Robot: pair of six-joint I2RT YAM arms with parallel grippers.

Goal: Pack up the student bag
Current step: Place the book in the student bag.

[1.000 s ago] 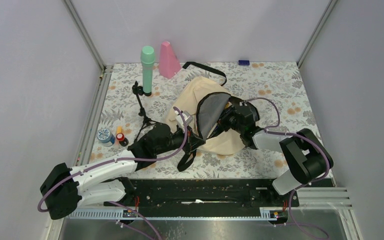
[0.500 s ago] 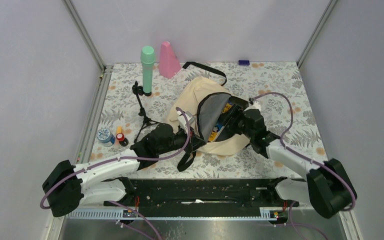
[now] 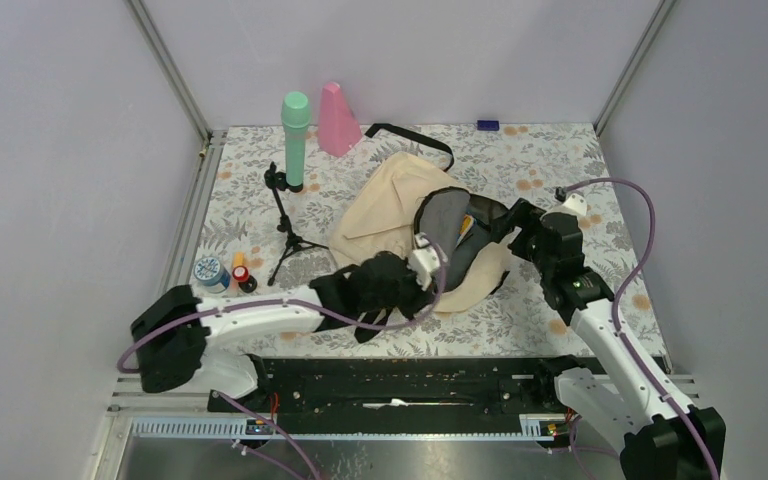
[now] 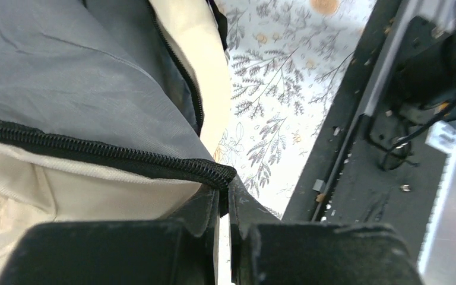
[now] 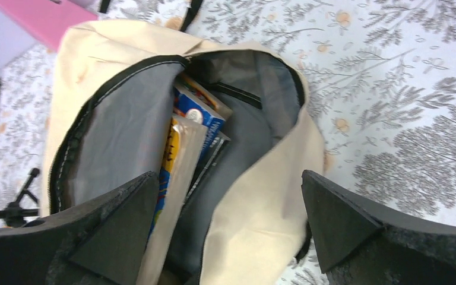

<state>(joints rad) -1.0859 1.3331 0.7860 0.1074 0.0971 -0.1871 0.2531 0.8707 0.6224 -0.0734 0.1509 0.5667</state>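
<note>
Pincers both at student bag point(image 3: 380, 205), your left pincer point(image 4: 224, 195) low, clamped on zipper rim point(image 4: 124, 157), your right pincer point(image 5: 225, 178) angled over opening, spread wide, empty

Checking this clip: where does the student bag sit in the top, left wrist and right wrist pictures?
Top external: the student bag lies mid-table, its mouth open.
Left wrist: it fills the left half, grey lining above cream fabric.
Right wrist: it fills the middle, its mouth open.
Shared landmark: the black zipper trim round the mouth.
</note>
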